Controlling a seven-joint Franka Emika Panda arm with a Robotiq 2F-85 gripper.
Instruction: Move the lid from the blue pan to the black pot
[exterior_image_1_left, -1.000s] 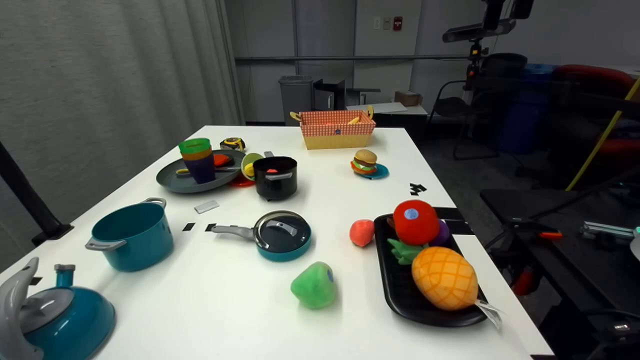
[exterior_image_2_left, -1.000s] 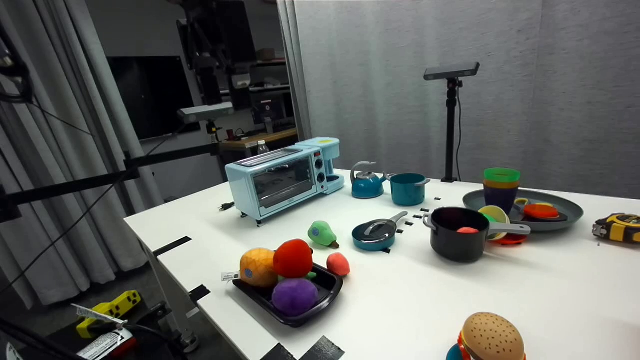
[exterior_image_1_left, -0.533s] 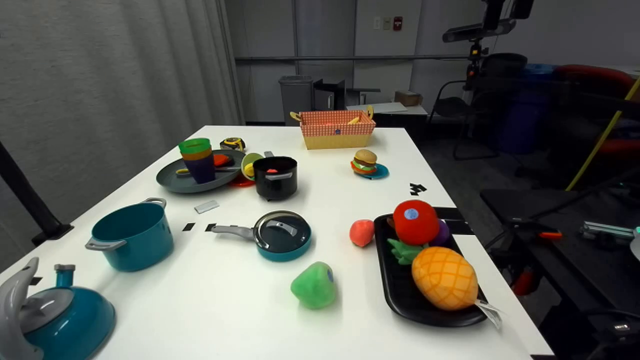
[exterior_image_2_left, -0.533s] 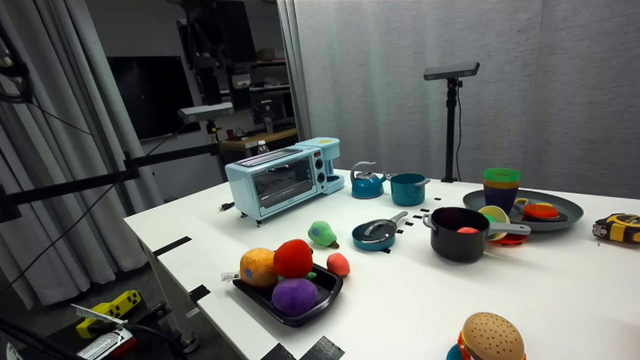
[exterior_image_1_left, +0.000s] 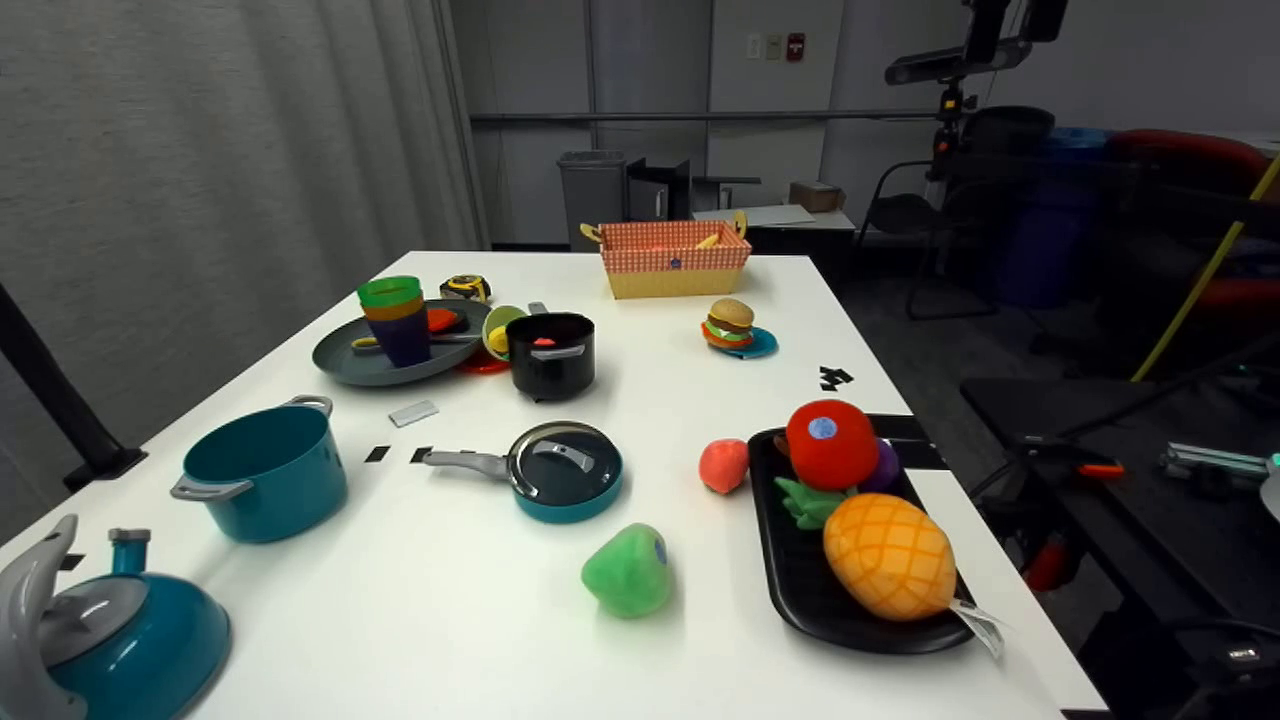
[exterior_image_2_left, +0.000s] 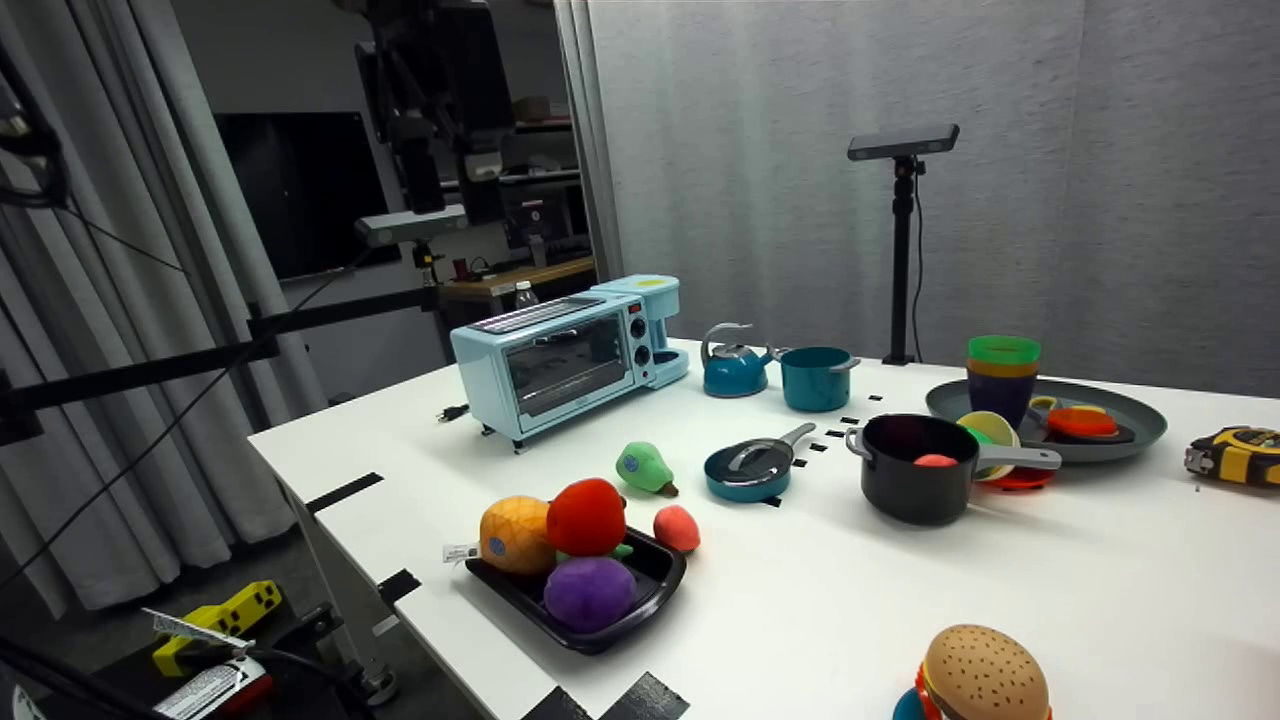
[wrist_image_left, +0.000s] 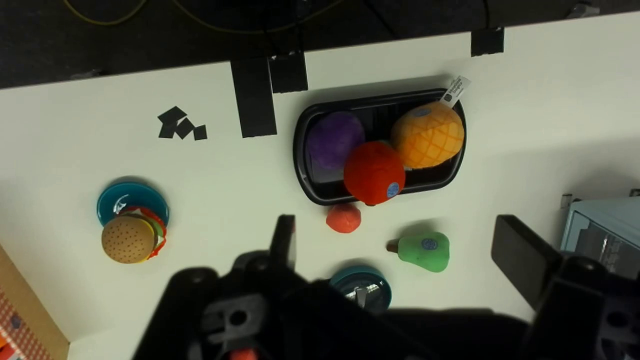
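The dark round lid (exterior_image_1_left: 572, 470) with a silver handle sits on the small blue pan (exterior_image_1_left: 570, 510). In an exterior view, the lid (exterior_image_2_left: 762, 460) and blue pan (exterior_image_2_left: 745, 492) stand left of the black pot (exterior_image_2_left: 912, 492). The black pot (exterior_image_1_left: 552, 370) holds a pinkish-red item. In the wrist view, the lid (wrist_image_left: 372, 298) and pan (wrist_image_left: 356, 272) are partly covered by the gripper body; the pot cannot be made out. My gripper (wrist_image_left: 394, 225) is open and empty, high above the table. It also shows in an exterior view (exterior_image_2_left: 450, 198).
A black tray (exterior_image_2_left: 655, 598) of plush fruit, a red plush (exterior_image_1_left: 724, 466) and a green pear (exterior_image_1_left: 628, 572) lie near the pan. A teal pot (exterior_image_1_left: 265, 480), kettle (exterior_image_1_left: 150, 640), grey plate (exterior_image_1_left: 345, 372), toy burger (exterior_image_1_left: 730, 322), basket (exterior_image_1_left: 675, 275) and toaster oven (exterior_image_2_left: 560, 355) stand around.
My gripper has stayed still. The lid, pan, pot and other objects have not moved.
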